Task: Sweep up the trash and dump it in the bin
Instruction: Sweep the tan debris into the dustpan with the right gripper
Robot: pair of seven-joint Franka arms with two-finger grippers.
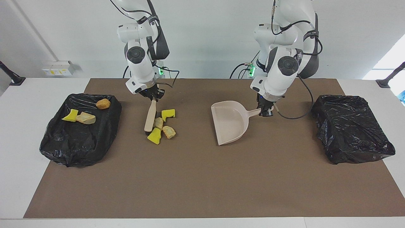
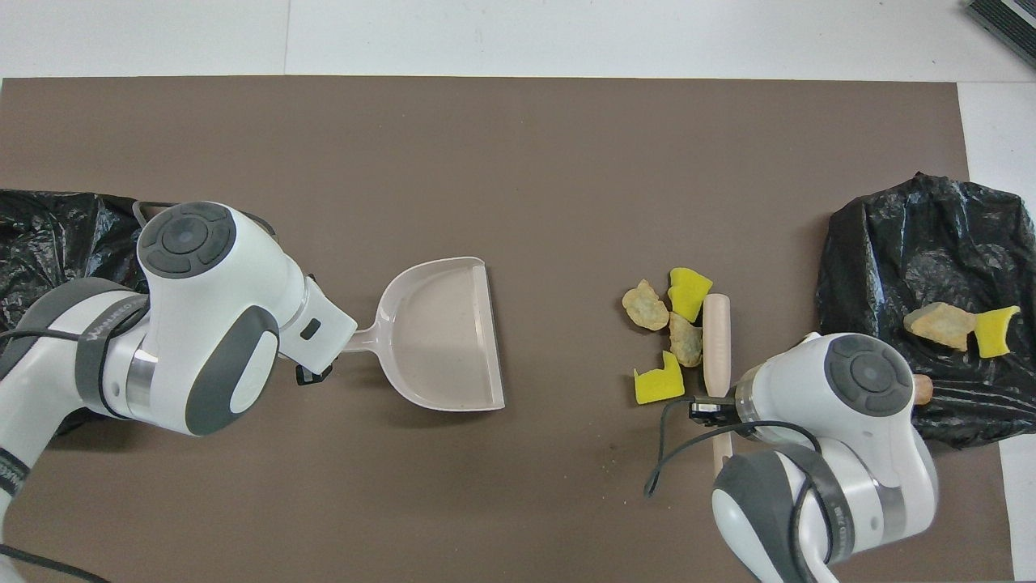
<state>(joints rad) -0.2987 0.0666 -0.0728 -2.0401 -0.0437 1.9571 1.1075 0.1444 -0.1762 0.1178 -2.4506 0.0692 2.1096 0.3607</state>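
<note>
On the bench (image 1: 202,190), a brown mat, two Franka arms work side by side. Writing: only grey bands on both arms' links carry white lettering in the overhead view, too small to read; no other labels legible.

Right claw (image 1: 153,98) clenched on the handle end of a wooden brush (image 1: 150,116), arm bent down steeply from its base, wrist tilted so the brush slants onto the mat. Brush head touches the loose trash pile (image 1: 161,125): two yellow sponge chunks and two tan crusty lumps, bunched just beside the brush on the side toward the left arm. In the overhead view the claw's tip and the brush handle's end show beside the right arm's wrist housing.

Left claw (image 1: 265,111) clenched on the handle of the beige dustpan (image 1: 229,125), elbow high, wrist pointing down. Dustpan sits low on the mat, mouth facing the trash pile, well apart from it; whether its lip touches the mat is hard to tell.

Black-bagged bin (image 1: 79,133) at the right arm's end holds three more scraps on top: one yellow, two tan-brown. Second black-bagged bin (image 1: 351,129) at the left arm's end, partly cut off by the left arm in the overhead view.
</note>
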